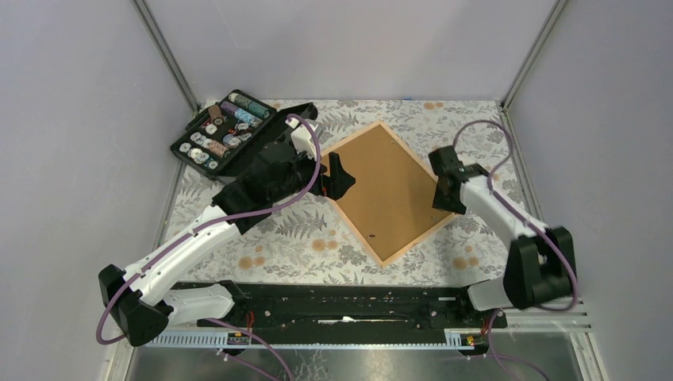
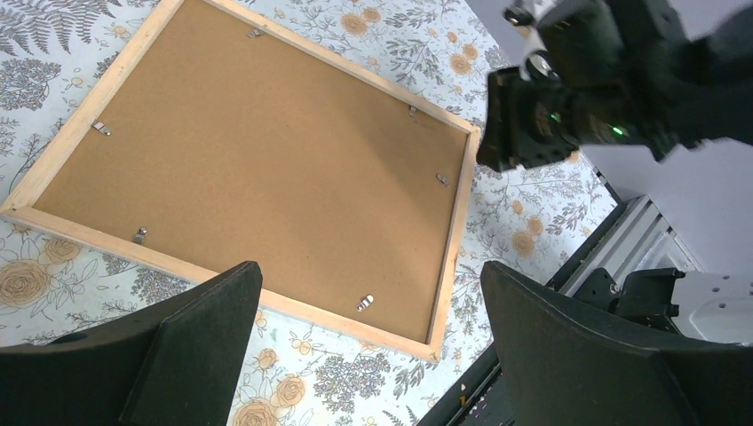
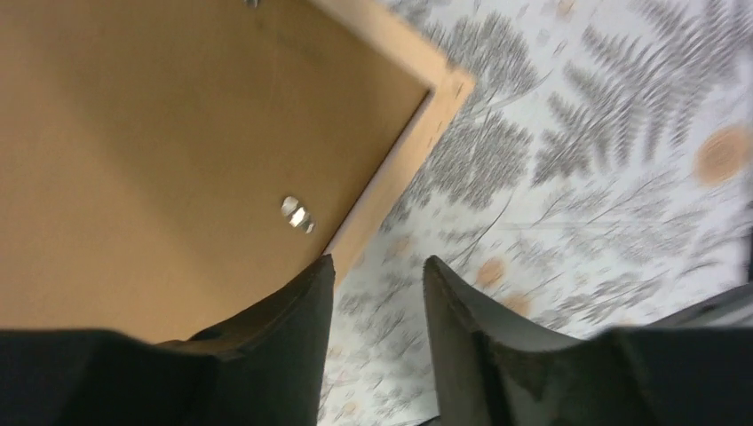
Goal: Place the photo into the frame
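Observation:
The pale wood frame (image 1: 357, 232) lies face down on the floral cloth, turned like a diamond, with the brown backing board (image 1: 389, 190) filling it. The photo is hidden. My left gripper (image 1: 340, 176) hovers wide open above the frame's left corner; in the left wrist view the left gripper (image 2: 369, 268) holds nothing, and the frame's wooden edge (image 2: 457, 222) lies below. My right gripper (image 1: 442, 198) is at the frame's right edge. In the right wrist view the right gripper (image 3: 379, 262) has its jaws apart over the cloth, just beside the frame's rim (image 3: 391, 177), empty.
An open black case (image 1: 226, 131) with several small reels lies at the back left, behind the left arm. Small metal tabs (image 3: 297, 215) sit along the backing's edges. A black rail (image 1: 341, 305) runs along the near table edge. Grey walls close in on both sides.

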Available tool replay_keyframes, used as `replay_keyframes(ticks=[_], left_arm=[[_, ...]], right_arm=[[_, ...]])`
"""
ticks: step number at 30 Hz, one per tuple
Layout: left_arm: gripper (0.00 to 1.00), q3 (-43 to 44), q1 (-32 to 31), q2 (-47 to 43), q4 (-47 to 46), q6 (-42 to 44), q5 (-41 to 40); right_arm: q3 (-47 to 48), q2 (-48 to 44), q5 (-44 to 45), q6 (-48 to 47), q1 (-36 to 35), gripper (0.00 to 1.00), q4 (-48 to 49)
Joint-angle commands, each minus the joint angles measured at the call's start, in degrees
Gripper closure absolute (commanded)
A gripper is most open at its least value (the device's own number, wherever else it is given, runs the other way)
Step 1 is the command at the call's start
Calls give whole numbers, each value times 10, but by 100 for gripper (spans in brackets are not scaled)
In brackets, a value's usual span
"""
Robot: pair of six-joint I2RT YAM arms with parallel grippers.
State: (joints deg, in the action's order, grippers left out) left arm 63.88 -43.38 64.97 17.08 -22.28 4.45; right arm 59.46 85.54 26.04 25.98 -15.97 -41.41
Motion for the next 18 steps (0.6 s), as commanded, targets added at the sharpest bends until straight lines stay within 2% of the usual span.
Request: replay_keyframes(ticks=[1,3,6,10,16,17,18], left_arm=[[1,8,3,-9,-20,2,16],[1,8,3,-9,-21,1,21],[1,7,3,-9,-22,-1,23],[1,7,3,-11,-22,-1,22],[1,6,3,-18,-22,0,16],[1,7,3,-18,-21,0,16],[1,7,3,-18,-20,0,17]], right_arm=[[-86,-103,-119,86,2,57,26],[-120,-110,-154,135,2,55,40],[-152,-88,-207,202,2,39,59],[-160,-42,-186,234,1,37,70],[-158,12,-173,237,4,46,95],[-157,16,-171,233,6,51,96],[-155,19,-166,224,6,61,96]])
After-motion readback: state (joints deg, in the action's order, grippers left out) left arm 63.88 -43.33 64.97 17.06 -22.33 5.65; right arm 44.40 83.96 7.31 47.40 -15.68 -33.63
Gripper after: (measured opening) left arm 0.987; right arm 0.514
